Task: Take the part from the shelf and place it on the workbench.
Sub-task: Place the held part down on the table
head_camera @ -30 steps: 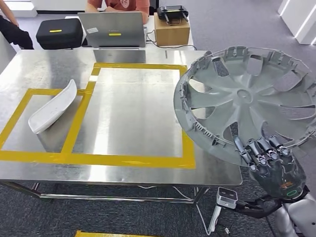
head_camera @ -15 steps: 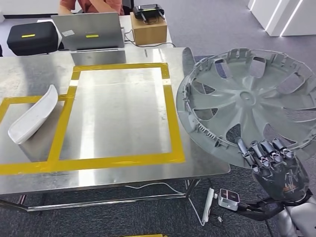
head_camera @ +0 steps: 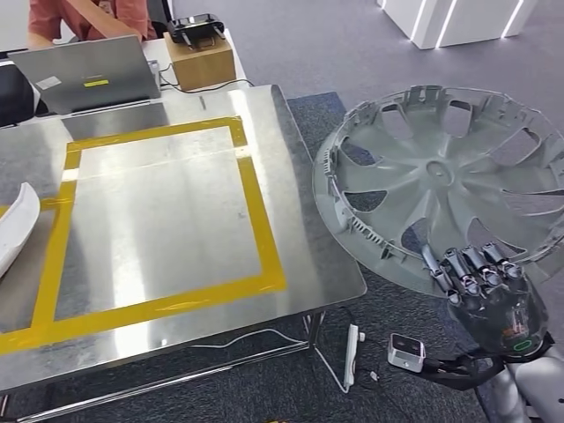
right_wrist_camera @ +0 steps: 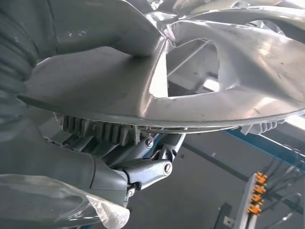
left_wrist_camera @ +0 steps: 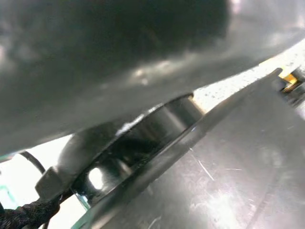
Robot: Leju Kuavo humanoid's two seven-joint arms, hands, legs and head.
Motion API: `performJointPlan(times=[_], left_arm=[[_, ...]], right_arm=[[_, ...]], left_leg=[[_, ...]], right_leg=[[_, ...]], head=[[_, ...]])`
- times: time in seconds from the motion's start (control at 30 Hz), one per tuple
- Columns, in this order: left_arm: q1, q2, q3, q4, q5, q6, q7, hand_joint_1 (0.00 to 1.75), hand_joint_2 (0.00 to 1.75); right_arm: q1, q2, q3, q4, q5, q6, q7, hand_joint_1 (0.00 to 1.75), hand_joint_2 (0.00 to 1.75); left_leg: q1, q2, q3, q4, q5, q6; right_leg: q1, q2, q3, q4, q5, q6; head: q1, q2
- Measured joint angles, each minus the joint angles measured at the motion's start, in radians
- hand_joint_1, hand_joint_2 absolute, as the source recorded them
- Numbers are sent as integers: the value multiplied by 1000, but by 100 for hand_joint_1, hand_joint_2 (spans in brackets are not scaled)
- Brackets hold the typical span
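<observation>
The part is a large grey wheel cover (head_camera: 439, 176) with curved spokes. My right hand (head_camera: 495, 295) grips its near rim from below and holds it tilted in the air, off the right edge of the steel workbench (head_camera: 166, 220). In the right wrist view the cover (right_wrist_camera: 216, 100) lies across the hand, with the fingers (right_wrist_camera: 144, 169) curled under its ribbed rim. A square of yellow tape (head_camera: 263, 220) marks the bench top to the left of the cover.
A white curved part (head_camera: 13, 229) lies at the bench's left edge. At the far side stand a laptop (head_camera: 86, 75), a black case (head_camera: 13, 92) and a cardboard box (head_camera: 199, 57) with a controller (head_camera: 194, 26); a person (head_camera: 86, 13) sits behind. A power strip (head_camera: 349, 357) lies on the carpet.
The whole picture has shifted left, so the camera has turned to the right. The wheel cover stays in my right hand at the same place in the view.
</observation>
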Motion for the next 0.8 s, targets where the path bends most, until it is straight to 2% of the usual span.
performJointPlan(times=[0.03,0.13,0.3,0.47,0.8], left_arm=[[-1,0,0,0,-2,-2,0,0,0],[1,0,1,0,-4,-5,0,0,0],[1,1,2,0,-4,-8,0,0,0],[1,2,2,0,-5,-8,0,0,0],[1,4,2,0,-5,-7,0,0,0]], right_arm=[[0,0,0,2,0,0,5,175,175],[-1,0,1,10,-1,0,11,175,175],[-1,0,11,20,-1,0,18,175,175],[-1,0,19,27,0,0,32,175,175],[-1,0,25,32,0,0,41,175,175]], left_leg=[[0,-4,11,-30,6,-1],[-1,-7,13,-44,5,-8],[-6,-11,12,-43,7,0],[-7,-11,11,-42,7,3],[-5,-11,11,-42,8,4]], right_leg=[[1,4,-3,2,-1,1],[0,5,-7,4,-2,2],[-4,0,-2,-5,3,11],[-5,0,-2,-7,5,16],[-3,0,-4,-6,5,18]], head=[[0,0],[1,0],[1,0],[1,0],[0,0]])
